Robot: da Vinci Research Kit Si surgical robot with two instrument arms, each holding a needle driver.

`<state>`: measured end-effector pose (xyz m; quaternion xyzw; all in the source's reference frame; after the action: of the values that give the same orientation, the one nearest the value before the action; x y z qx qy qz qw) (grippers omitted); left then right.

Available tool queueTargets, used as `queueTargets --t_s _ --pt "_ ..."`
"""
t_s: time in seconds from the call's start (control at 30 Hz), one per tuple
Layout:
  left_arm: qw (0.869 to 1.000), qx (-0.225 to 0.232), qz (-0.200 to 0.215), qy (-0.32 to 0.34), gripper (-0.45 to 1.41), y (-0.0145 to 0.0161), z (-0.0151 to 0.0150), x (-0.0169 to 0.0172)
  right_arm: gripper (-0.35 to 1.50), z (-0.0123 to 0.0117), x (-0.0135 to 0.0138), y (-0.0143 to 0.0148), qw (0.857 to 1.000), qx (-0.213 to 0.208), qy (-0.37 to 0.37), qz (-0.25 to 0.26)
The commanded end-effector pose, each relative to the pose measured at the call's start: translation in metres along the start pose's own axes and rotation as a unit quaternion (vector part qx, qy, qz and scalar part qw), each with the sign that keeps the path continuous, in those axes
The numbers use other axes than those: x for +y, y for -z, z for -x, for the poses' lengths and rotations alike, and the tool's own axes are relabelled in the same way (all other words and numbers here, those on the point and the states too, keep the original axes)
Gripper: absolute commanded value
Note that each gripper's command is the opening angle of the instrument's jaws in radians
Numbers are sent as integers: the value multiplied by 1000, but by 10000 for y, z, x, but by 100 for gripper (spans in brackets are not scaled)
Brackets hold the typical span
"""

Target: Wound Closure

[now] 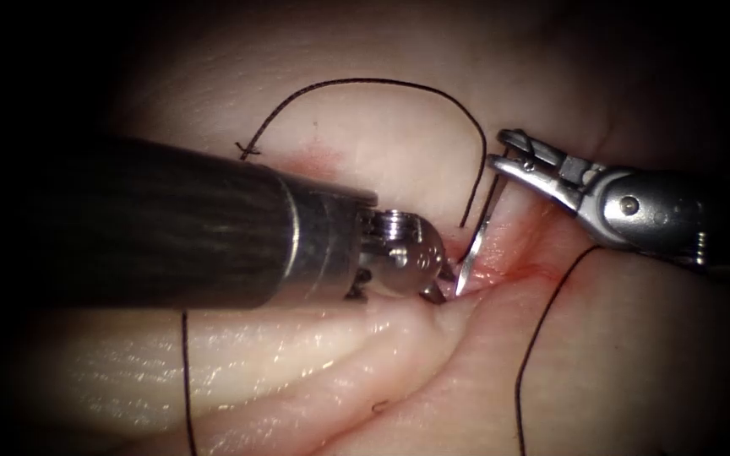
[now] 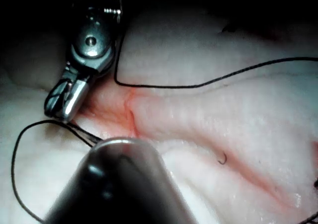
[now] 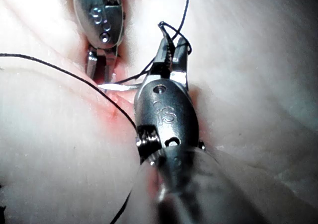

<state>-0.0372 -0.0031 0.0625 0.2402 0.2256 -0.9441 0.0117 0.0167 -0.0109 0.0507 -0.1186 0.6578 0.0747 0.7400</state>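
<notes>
My right tool (image 1: pixel 500 156) comes in from the right, jaws shut on the curved needle (image 1: pixel 479 236) near its tail end, over the right lip of the cut (image 1: pixel 517 262). The needle slants down and left into the cut, its point lying between the open jaws of my left tool (image 1: pixel 443 285). Whether the point is in the tissue I cannot tell. In the right wrist view, the right tool (image 3: pixel 171 50) grips the needle (image 3: pixel 124 86), and the left tool (image 3: pixel 101 70) stands astride its shiny tip. The right tool (image 2: pixel 62 107) hangs over the reddened cut.
Black thread (image 1: pixel 382 82) arcs from the needle's tail over the tissue to a knot (image 1: pixel 249 152) left of the cut. Two more strands run down, one on the right (image 1: pixel 542 329) and one on the left (image 1: pixel 187 380). A short cut end (image 1: pixel 379 408) lies below. Red fluid stains the cut.
</notes>
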Motion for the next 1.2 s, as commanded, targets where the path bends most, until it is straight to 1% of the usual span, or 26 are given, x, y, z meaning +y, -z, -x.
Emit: queueTargets --t_s 0.03,0.17,0.33,0.43,0.47,0.5,0.53,0.57,0.8,0.97,1.1,1.2 --pt "1000 2 -1 0 22 -4 -4 -4 -35 5 -4 -8 1000 -4 10 0" --pt "1000 3 -2 3 22 -3 -6 -2 -35 7 -6 -7 999 -18 42 5" --pt "1000 9 -5 6 22 0 -8 0 -35 7 -10 -8 998 -24 50 -1" --pt "1000 11 -19 7 20 7 -10 -1 -35 8 -13 -8 998 -28 53 -9" --pt "1000 11 -25 8 20 10 -11 -1 -35 9 -14 -7 998 -29 53 -10" --pt "999 8 -44 12 17 18 -15 0 -35 9 -14 -6 998 -31 54 -13" --pt "998 9 -53 14 17 22 -17 0 -35 9 -14 -6 998 -32 54 -15" --pt "997 17 -74 23 15 31 -23 2 -35 8 -13 -6 998 -36 54 -20" --pt "991 35 -127 17 7 51 -39 21 -35 9 -9 -12 996 -44 54 -58" --pt "989 38 -141 14 0 50 -45 40 -35 10 -9 -16 993 -51 58 -89" --pt "988 34 -151 15 -1 44 -48 52 -35 10 -8 -19 991 -54 55 -108" --pt "987 37 -154 17 -3 30 -42 57 -35 10 -8 -22 990 -52 47 -119"
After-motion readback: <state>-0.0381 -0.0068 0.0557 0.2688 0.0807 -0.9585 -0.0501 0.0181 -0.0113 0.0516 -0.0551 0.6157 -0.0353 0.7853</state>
